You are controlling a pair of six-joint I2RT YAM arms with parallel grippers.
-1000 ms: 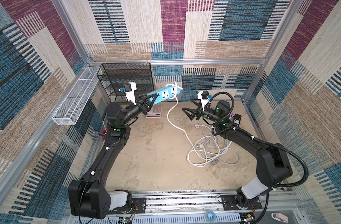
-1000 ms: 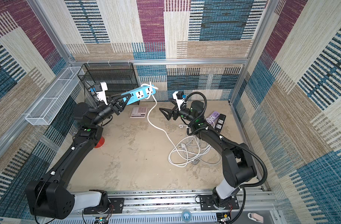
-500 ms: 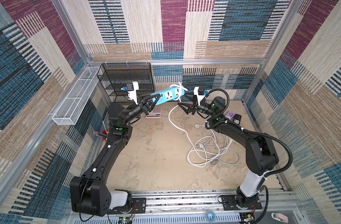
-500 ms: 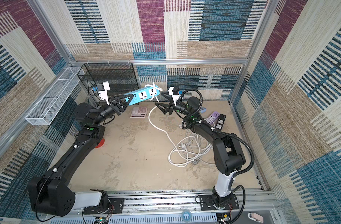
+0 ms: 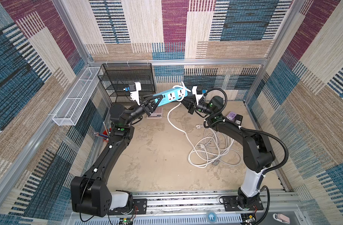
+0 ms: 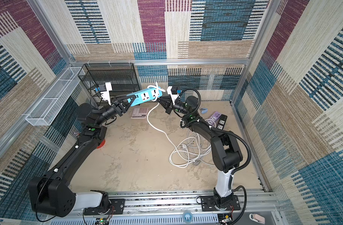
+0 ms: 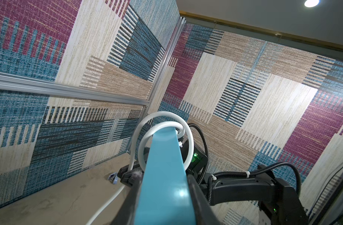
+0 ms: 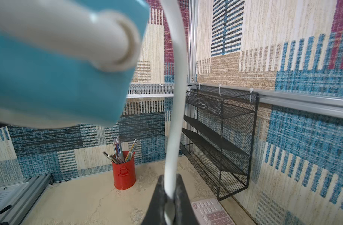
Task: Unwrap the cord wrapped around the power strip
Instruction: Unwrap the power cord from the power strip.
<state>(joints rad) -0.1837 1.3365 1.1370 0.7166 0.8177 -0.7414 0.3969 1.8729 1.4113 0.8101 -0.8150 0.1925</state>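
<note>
A light-blue power strip (image 5: 170, 96) hangs in the air at the back, seen in both top views (image 6: 145, 96). My left gripper (image 5: 154, 100) is shut on its near end, and the strip's blue side (image 7: 162, 175) fills the space between the fingers. The white cord (image 7: 160, 116) loops around the strip's far end. From there it drops to a loose coil (image 5: 209, 150) on the floor. My right gripper (image 5: 183, 101) sits just under that far end, shut on the cord (image 8: 176, 97), which runs down between its fingers (image 8: 169, 183).
At the back left a black mesh shelf (image 5: 127, 81) hangs on the wall, with a white wire basket (image 5: 75, 97) on the left wall. A pink calculator (image 5: 157, 112) lies under the strip. A red pen cup (image 8: 123, 172) stands at the left, and purple and black adapters (image 5: 234, 117) lie at the back right.
My right gripper moved up and left to the strip's far end and closed on the cord. The left gripper lifted the strip slightly.
</note>
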